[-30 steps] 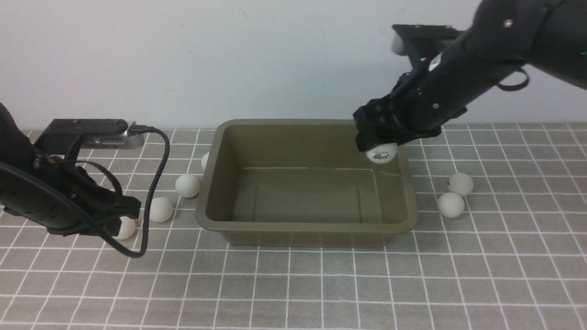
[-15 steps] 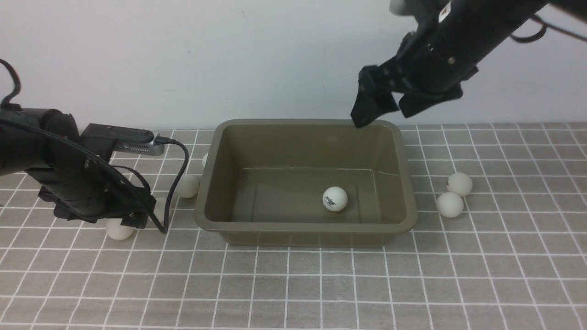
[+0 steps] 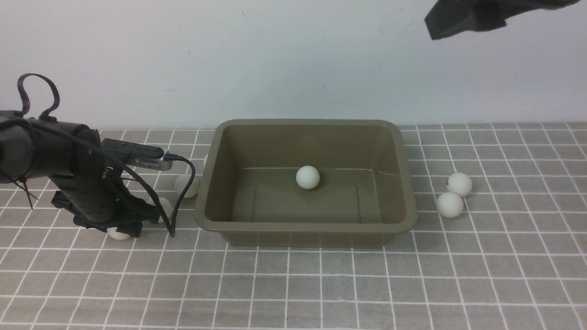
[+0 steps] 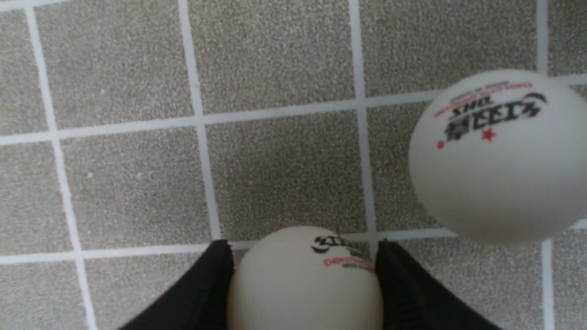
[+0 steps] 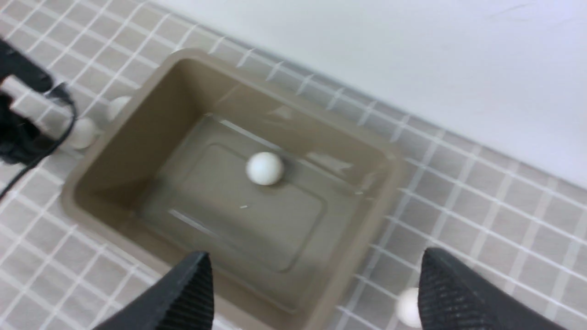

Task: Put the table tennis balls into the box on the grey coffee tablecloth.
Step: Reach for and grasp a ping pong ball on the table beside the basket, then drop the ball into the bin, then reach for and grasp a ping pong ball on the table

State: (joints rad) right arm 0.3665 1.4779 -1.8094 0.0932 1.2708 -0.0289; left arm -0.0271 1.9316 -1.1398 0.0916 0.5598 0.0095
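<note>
The olive-brown box (image 3: 208,215) stands mid-cloth on the grey coffee tablecloth (image 3: 293,284), with one table tennis ball (image 3: 307,177) on its floor. Two balls (image 3: 459,184) (image 3: 450,204) lie to its right. To its left lie a ball (image 3: 187,185) and a half-hidden one (image 3: 166,207). Down on the cloth, my left gripper (image 3: 120,229) is shut on a logo-printed ball (image 4: 305,279), both fingers touching it. Another printed ball (image 4: 500,156) lies close beside it. My right gripper (image 5: 316,275) hangs high above the box's right end, open and empty.
A sliver of another ball (image 3: 204,160) shows behind the box's left wall. The left arm's black cable (image 3: 183,192) loops down beside the box's left side. A pale wall (image 3: 275,59) closes off the back.
The right gripper let its ball fall into the box and rose up and to the right; the ball rolled toward the back. The left gripper lowered and closed round a ball on the cloth.
</note>
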